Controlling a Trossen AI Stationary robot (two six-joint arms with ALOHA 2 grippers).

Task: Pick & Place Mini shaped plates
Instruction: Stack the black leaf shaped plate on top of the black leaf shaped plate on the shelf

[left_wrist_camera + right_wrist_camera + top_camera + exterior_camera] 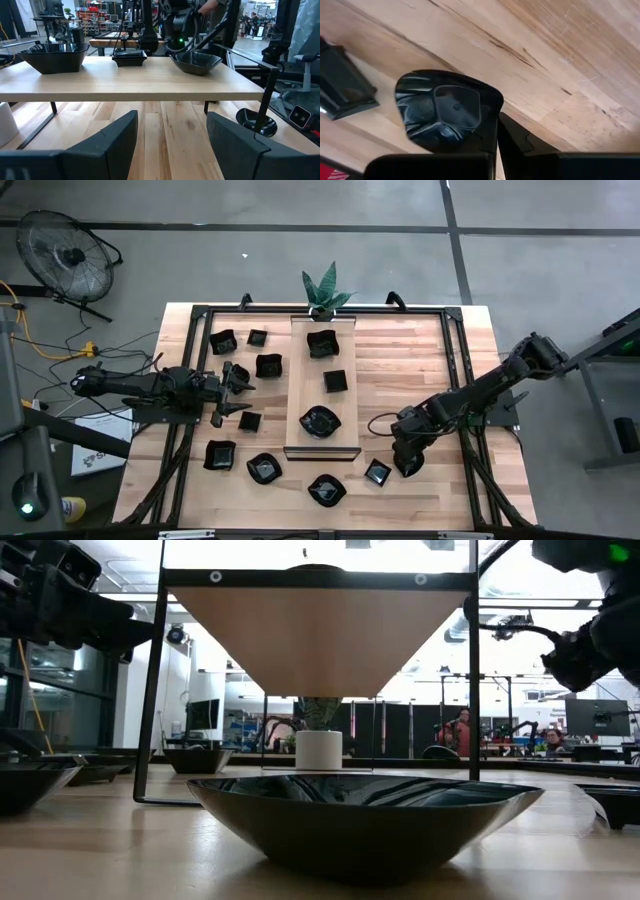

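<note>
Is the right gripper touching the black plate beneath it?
Touching. The right wrist view shows the right gripper with fingers closed on the rim of the glossy black plate.

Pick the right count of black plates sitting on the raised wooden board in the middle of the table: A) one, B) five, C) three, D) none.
C: the high view shows three black plates in a row on the raised wooden board.

Two dark jointed arms, black cables, one green light.
</note>
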